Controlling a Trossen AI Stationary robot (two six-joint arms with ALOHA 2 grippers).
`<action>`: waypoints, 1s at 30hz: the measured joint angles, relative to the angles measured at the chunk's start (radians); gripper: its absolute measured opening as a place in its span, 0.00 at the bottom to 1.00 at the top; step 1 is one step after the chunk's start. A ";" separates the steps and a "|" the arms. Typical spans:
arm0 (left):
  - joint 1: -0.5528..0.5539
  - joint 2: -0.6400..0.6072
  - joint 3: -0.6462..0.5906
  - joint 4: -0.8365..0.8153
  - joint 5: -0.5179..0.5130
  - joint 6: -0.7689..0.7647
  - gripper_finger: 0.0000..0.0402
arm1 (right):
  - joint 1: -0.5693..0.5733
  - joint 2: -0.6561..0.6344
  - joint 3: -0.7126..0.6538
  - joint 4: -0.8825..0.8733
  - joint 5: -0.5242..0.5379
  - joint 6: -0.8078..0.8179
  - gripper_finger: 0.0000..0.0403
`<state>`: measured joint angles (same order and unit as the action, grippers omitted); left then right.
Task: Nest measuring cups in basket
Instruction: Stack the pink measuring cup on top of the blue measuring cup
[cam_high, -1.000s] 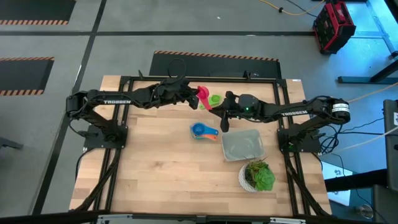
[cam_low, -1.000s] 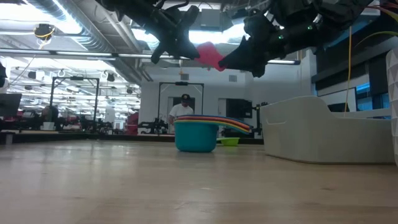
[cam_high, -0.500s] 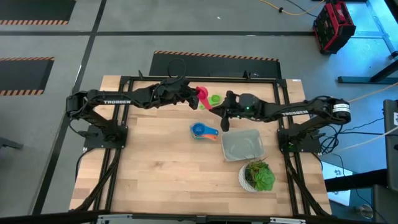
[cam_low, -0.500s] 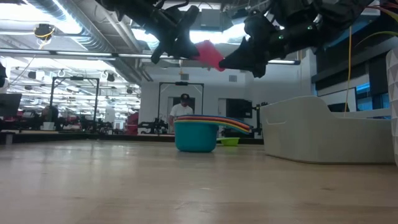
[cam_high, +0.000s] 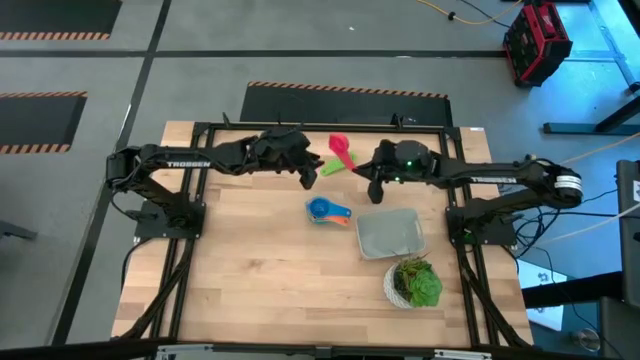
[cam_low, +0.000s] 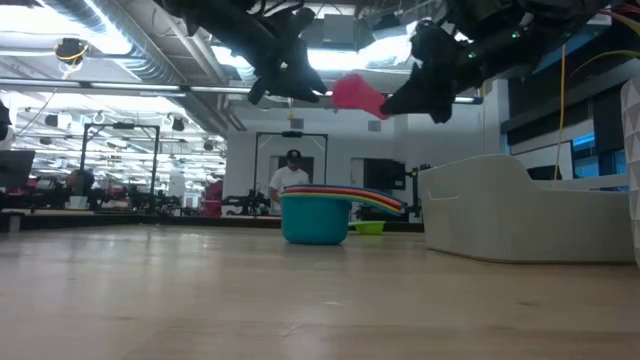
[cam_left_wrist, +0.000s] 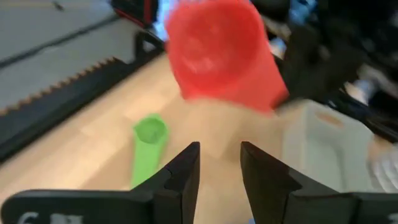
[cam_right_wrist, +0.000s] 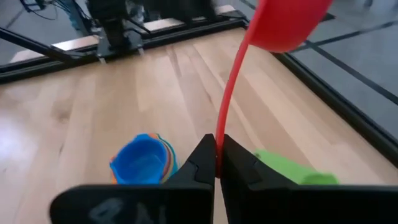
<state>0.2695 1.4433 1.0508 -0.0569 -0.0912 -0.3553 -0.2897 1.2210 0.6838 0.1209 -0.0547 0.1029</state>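
I record the right gripper (cam_right_wrist: 216, 163) raised above the table (cam_high: 250, 270), beyond the basket (cam_high: 389, 233) toward the table's far edge, its jaws pinched tight on the thin handle of the salmon-red cup (cam_high: 340, 146); the cup's bowl hangs clear of the wood, farther from the basket than the gripper itself. In the low view I see this cup (cam_low: 358, 95) suspended high above the table surface, between the two arms. The left gripper (cam_left_wrist: 217, 171) sits in the air on the far side of that cup from the right arm, well apart from the basket; its fingers stand parted with a narrow gap between them and nothing in it, the red bowl lying ahead of the fingertips and not touching them. I note the green cup (cam_high: 334, 166) lying flat on the table, near the table's far edge, below the lifted red one. A nested stack of cups (cam_high: 327, 211), with the blue cup uppermost and orange and yellow handles fanned beneath, rests on the wood just beside the basket's side nearest the left arm. The basket itself holds no cups. A white pot with green plant (cam_high: 413, 283) stands just beside the basket's near edge. In the low view, a person (cam_low: 292, 177) stands in the room beyond the table.
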 joint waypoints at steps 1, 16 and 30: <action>-0.003 0.000 0.000 -0.008 0.022 0.000 0.27 | -0.010 -0.018 0.000 -0.029 0.000 -0.002 0.02; -0.056 0.000 0.000 -0.345 0.081 0.199 0.27 | -0.109 -0.155 0.001 -0.186 -0.668 0.212 0.02; -0.057 0.000 0.000 -0.692 -0.091 0.236 0.27 | -0.090 0.139 0.001 0.058 -0.815 0.267 0.02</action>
<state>0.2127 1.4433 1.0508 -0.7488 -0.1822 -0.1195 -0.3793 1.3599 0.6846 0.1788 -0.8698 0.3694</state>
